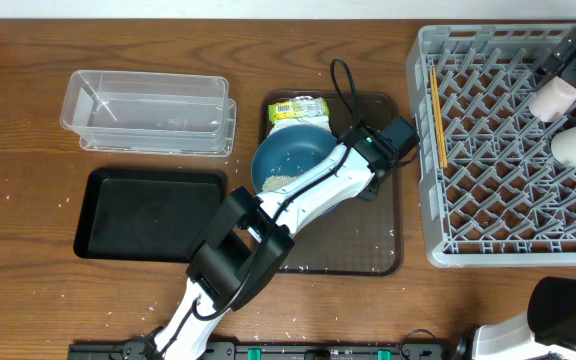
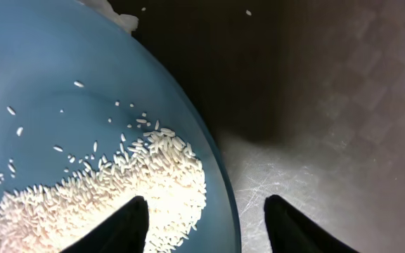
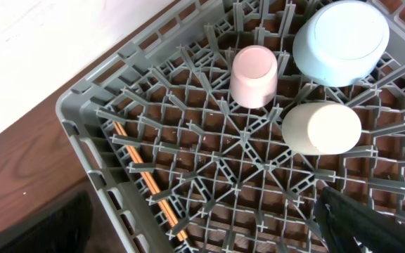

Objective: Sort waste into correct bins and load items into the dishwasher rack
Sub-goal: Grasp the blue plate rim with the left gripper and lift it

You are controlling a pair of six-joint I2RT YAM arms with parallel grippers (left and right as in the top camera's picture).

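**Overhead:** the large dark-blue round bowl [image 1: 290,155] of loose white rice [image 1: 280,182] and the yellow-green printed wrapper [image 1: 298,108] are shown unsorted on the brown serving tray [image 1: 358,240].

**Left wrist:** the left gripper [image 2: 206,204] is spread astride the bowl's rim.

**Right wrist:** the pink cup [image 3: 254,76], white cup [image 3: 322,128], light-blue cup [image 3: 341,41] and thin wooden chopsticks [image 3: 150,186] are racked in the grey lattice crate [image 3: 83,133]. The right gripper [image 3: 199,225] is spread and empty.

The rim of the bowl [image 2: 83,84] passes inside the left gripper [image 2: 204,207]; rice [image 2: 118,197] lies in the bowl to its left, the serving tray [image 2: 329,140] to its right.

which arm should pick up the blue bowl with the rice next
Left. The left gripper straddles the rim of the bowl, with one finger over the rice and the other over the brown tray. The right gripper hangs open over the rack by the cups, far from the bowl.
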